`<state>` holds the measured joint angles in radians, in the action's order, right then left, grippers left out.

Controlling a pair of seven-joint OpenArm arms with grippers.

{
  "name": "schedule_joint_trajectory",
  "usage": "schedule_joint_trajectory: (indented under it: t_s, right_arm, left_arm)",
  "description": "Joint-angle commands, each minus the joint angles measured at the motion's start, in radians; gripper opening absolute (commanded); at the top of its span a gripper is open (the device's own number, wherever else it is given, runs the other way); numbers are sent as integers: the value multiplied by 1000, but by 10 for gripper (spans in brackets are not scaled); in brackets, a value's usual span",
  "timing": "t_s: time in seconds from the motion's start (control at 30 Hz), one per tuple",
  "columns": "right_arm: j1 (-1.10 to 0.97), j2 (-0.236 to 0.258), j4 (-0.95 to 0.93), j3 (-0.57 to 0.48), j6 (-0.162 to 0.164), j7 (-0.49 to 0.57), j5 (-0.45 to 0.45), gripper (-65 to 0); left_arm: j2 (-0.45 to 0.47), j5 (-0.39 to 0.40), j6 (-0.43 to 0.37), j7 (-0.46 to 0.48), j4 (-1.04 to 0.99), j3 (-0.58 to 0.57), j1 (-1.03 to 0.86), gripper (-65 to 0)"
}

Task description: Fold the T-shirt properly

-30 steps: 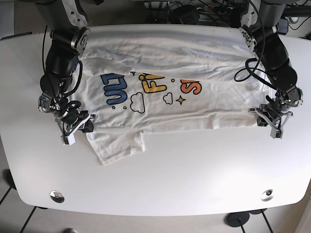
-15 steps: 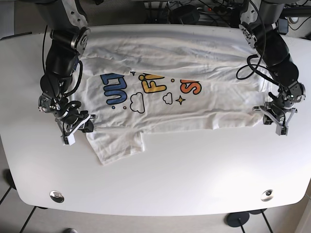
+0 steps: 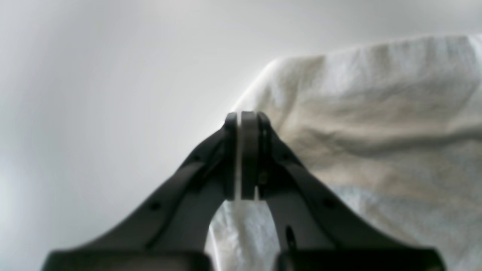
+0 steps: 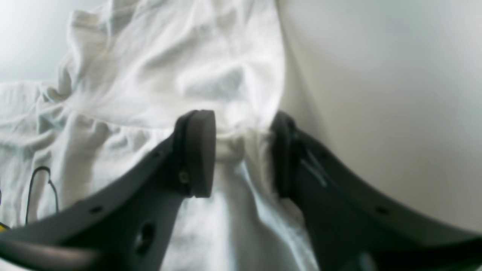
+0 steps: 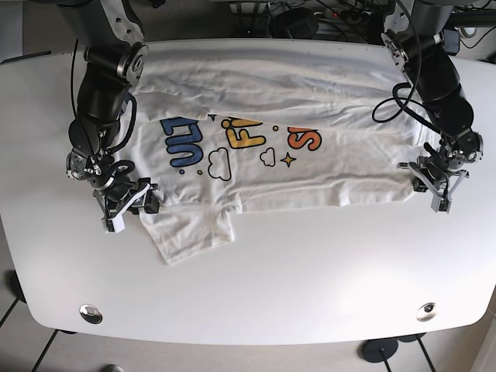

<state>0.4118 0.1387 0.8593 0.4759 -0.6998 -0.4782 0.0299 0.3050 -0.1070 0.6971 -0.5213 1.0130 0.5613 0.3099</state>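
The left gripper (image 3: 243,124), at the right edge of the base view, has its jaws pressed together at the hem corner of the white T-shirt (image 5: 263,132); in its wrist view the pads meet with only a thin pale sliver between them, and whether cloth is pinched there cannot be told. The shirt's corner lies just beside and behind those tips, rumpled against the white table (image 5: 310,287). The right gripper (image 4: 243,150), on the left of the base view, stands with its jaws apart, straddling a bunched ridge of the shirt's fabric that rises between the two fingers (image 4: 199,150) near the sleeve. The T-shirt is spread across the far half of the table, chest side up, its printed lettering (image 5: 240,139) in blue, yellow and orange reading sideways to the base camera, with small cloud and star shapes below it. One sleeve (image 5: 190,232) juts toward the near edge of the table, lying flat just beside the right gripper. Wrinkles run along the shirt's upper edge between the two arms. Two round metal fittings (image 5: 91,313) sit in the table's near corners, well apart from the cloth.
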Motion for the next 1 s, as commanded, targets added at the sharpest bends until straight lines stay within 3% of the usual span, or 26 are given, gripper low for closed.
schedule_joint_trajectory:
  t_s: [0.03, 0.77, 0.8, 0.83, 0.87, 1.0]
  right_arm:
    - [22, 9, 13, -1, 2, 0, 5, -360]
    - [2, 8, 13, 1, 2, -6, 14, -347]
    - [-14, 1, 8, -1, 2, -3, 17, -406]
    - [-12, 2, 21, -7, 5, -31, 1, -543]
    - [-11, 4, 27, -10, 6, -44, -5, -617]
    - [-8, 4, 29, -12, 6, -46, -6, -640]
  left_arm:
    - [16, 14, 1, 19, 20, 1, 7, -650]
    - [36, 14, 1, 45, 22, 38, -22, -650]
    - [21, 7, 1, 34, 7, 40, -36, -646]
    - [32, 14, 1, 38, 21, 44, -21, -650]
    - [36, 17, 1, 38, 28, 47, -14, -650]
    - [36, 18, 1, 35, 29, 47, -9, -650]
